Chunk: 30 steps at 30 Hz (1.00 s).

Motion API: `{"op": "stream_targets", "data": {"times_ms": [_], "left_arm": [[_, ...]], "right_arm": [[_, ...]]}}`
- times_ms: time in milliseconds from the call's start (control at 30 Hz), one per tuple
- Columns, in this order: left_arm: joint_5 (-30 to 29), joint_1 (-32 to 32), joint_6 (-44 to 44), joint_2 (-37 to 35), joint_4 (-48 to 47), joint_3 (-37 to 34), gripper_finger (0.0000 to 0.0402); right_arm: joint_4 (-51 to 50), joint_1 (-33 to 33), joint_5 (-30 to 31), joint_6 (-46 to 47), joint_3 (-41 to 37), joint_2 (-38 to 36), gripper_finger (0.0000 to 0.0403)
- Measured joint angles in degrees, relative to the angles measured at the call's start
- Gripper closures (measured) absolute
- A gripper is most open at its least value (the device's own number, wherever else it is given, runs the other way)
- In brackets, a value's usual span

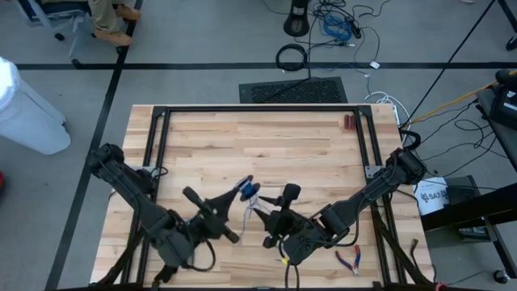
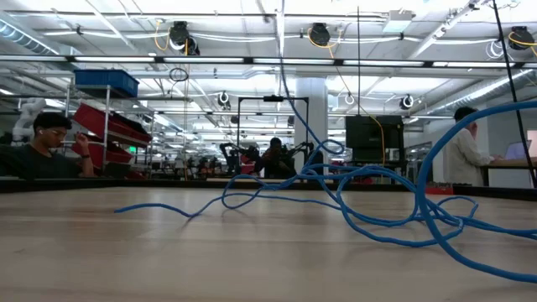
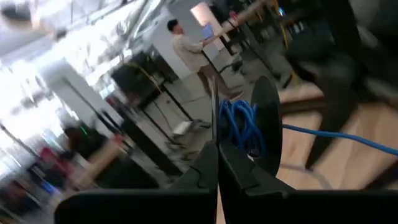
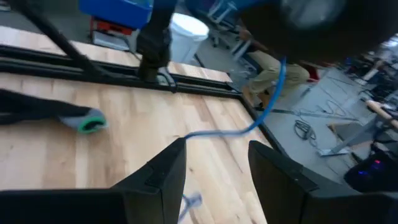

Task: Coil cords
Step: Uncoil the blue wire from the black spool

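Note:
A thin blue cord point(image 2: 377, 210) lies in loose loops on the wooden table, with one strand point(image 2: 285, 92) rising out of the low view. Part of it is wound into a small blue coil point(image 3: 239, 127) against a dark disc point(image 3: 268, 124); the coil also shows in the high view point(image 1: 246, 190). My left gripper point(image 3: 217, 163) is shut at this coil, above the table's middle point(image 1: 236, 196). My right gripper point(image 4: 214, 163) is open and empty just to the coil's right point(image 1: 289, 194). A free strand point(image 4: 249, 127) runs to the tip of one of its fingers. My left gripper is shut at the near side of the blue coil point(image 3: 231, 142); its own fingertips hide the exact place of contact. The coil stands just beyond the fingertips, lifted above the table. One strand point(image 3: 348, 138) runs off from it slack toward the table.
Black frame rails point(image 1: 250, 109) run along the table's far, left and right sides. Red-handled pliers point(image 1: 349, 259) lie near the front right. A small red object point(image 1: 349, 122) sits at the far right. A thick black cable ring point(image 1: 292, 56) lies on the floor beyond. People sit in the room behind.

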Motion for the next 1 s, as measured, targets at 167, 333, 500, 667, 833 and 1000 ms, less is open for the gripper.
{"op": "stream_targets", "data": {"times_ms": [167, 333, 500, 667, 833, 1000], "left_arm": [[1.35, -0.88, -8.87, -1.03, -0.43, -0.07, 0.0401], [3.38, -0.99, -9.79, -1.19, 0.20, -0.07, 0.0401], [4.39, -0.96, -11.29, -1.18, 0.24, -0.07, 0.0401], [7.83, -0.85, -12.73, -1.16, 1.68, -0.07, 0.0401], [9.07, -0.74, -12.82, -1.16, 1.66, -0.07, 0.0401], [9.01, -0.76, -12.77, -1.16, 1.62, -0.07, 0.0401]], "right_arm": [[-0.76, -0.02, 5.56, 0.76, 0.00, 0.00, 0.0243], [-0.75, -0.78, 6.65, 0.75, 0.00, 0.13, 0.0243], [-0.71, -1.24, 6.82, 0.51, 0.00, 0.15, 0.0243], [-0.80, -2.00, 6.77, 0.37, 0.00, 0.24, 0.0268], [-0.62, -3.49, 5.00, 0.30, 0.00, 0.25, 0.0330], [0.40, -3.12, 4.06, -0.86, -0.54, 0.28, 0.0396]]}}
